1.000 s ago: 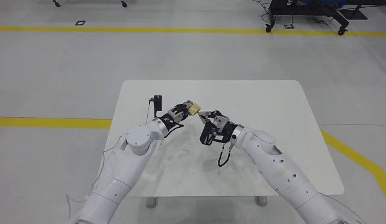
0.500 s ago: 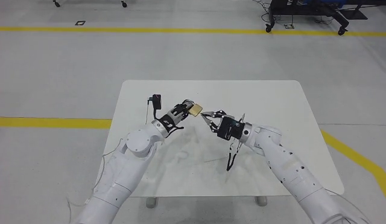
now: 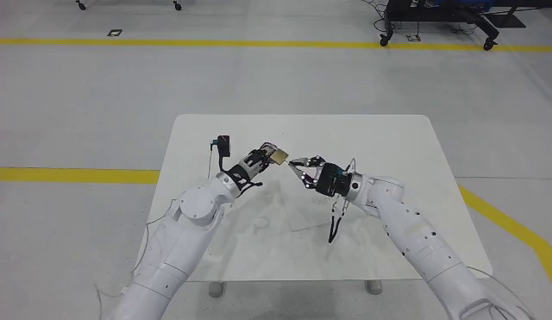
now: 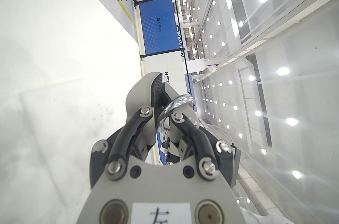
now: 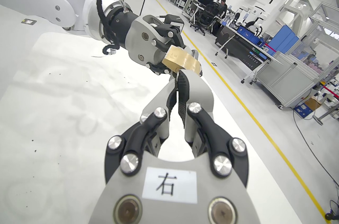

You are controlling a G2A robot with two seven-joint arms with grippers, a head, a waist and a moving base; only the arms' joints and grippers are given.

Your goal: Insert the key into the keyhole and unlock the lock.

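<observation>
At the padlock (image 3: pixel 279 155), shackle end: the left gripper (image 3: pixel 266 158) is entered as clamped on it, and the brass body is left projecting past the fingertips. In the left wrist view the silver shackle (image 4: pixel 176 103) is seen lodged between the two fingers (image 4: pixel 141 92), which are drawn narrow around it.

Beneath the padlock: a white table (image 3: pixel 388 139) is recorded. The padlock is held clear of its surface and is not rested on it.

At the padlock's free end, opposite the shackle: the right gripper (image 5: pixel 181 75) is noted. Its fingers are brought nearly together, and the ribbed pads (image 5: pixel 182 92) are closed toward the tips. The tips are placed just beside the lower edge of the brass body. Contact with the padlock cannot be told. Whether anything is pinched between the pads cannot be told either.

Either side of the padlock: the two grippers are set facing one another, and the padlock is kept between them.
</observation>
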